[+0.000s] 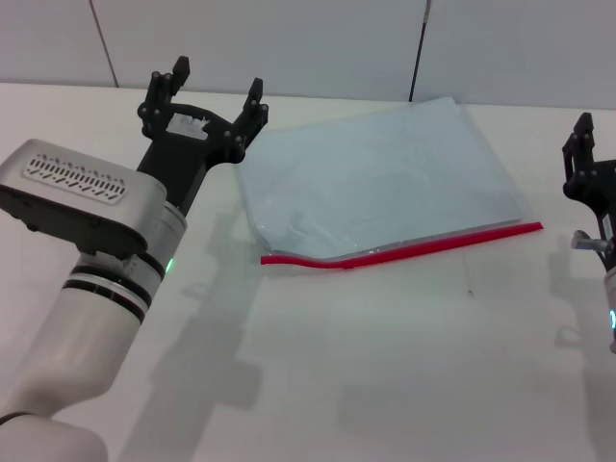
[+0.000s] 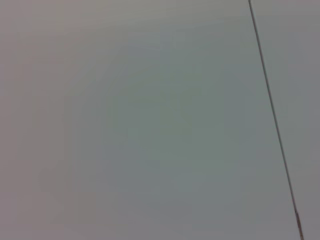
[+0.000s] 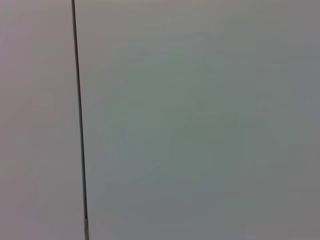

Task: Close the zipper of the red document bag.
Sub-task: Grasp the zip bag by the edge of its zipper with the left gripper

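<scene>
While it lies flat on the white tabletop [image 1: 385, 385], the translucent pale-blue plastic document bag [image 1: 385, 183] shows its thin red zipper strip [image 1: 404, 250] along the lower edge, long axis rising left to right, left gripper [image 1: 214, 91] at upper left with fingers apart, right gripper [image 1: 582, 144] at right edge, its fingers partly open.

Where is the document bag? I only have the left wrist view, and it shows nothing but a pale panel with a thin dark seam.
Observer: The pale-blue document bag lies flat on the white table, seen from the head view.
Operator: Which edge carries the zipper?
Observer: The zipper runs along the long edge nearest the robot, kinked near its left end.
Operator: And the grippers?
Observer: The left gripper is open, raised by the bag's far left corner, holding nothing.
Operator: The right one?
Observer: The right gripper sits at the head view's right edge, apart from the bag.
</scene>
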Tool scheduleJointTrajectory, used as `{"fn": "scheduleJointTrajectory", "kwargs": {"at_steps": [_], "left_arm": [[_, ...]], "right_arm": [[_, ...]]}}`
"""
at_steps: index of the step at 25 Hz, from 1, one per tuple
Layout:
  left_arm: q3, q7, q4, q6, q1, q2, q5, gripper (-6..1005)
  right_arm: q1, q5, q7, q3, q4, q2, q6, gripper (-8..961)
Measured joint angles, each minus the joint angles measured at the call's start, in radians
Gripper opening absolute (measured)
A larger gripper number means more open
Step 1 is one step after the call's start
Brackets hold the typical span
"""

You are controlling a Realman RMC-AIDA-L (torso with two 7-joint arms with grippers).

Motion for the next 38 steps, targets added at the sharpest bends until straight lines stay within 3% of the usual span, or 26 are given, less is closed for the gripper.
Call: {"fn": "scheduleJointTrajectory", "kwargs": {"at_steps": [24,30,34,38], "left_arm": [[0.016,0.017,-0.019,0.011,0.006,-0.001,-0.043,876],[0.040,0.074,0.040,0.103,-0.020,0.018,-0.028,876],[0.003,0.156,0.153,0.255,-0.019,0.051,-0.033,876],[-0.009,0.195,0.209,0.336,-0.016,0.069,-0.033,877]], "right_arm": [[0.012,0.000,-0.001,-0.008,0.013,0.000,0.009,568],[0.017,0.000,-0.001,-0.004,0.023,-0.001,-0.038,567],[0.022,0.000,-0.001,-0.006,0.025,-0.002,-0.038,567],[0.023,0.000,-0.001,-0.006,0.026,-0.002,-0.039,566]]}}
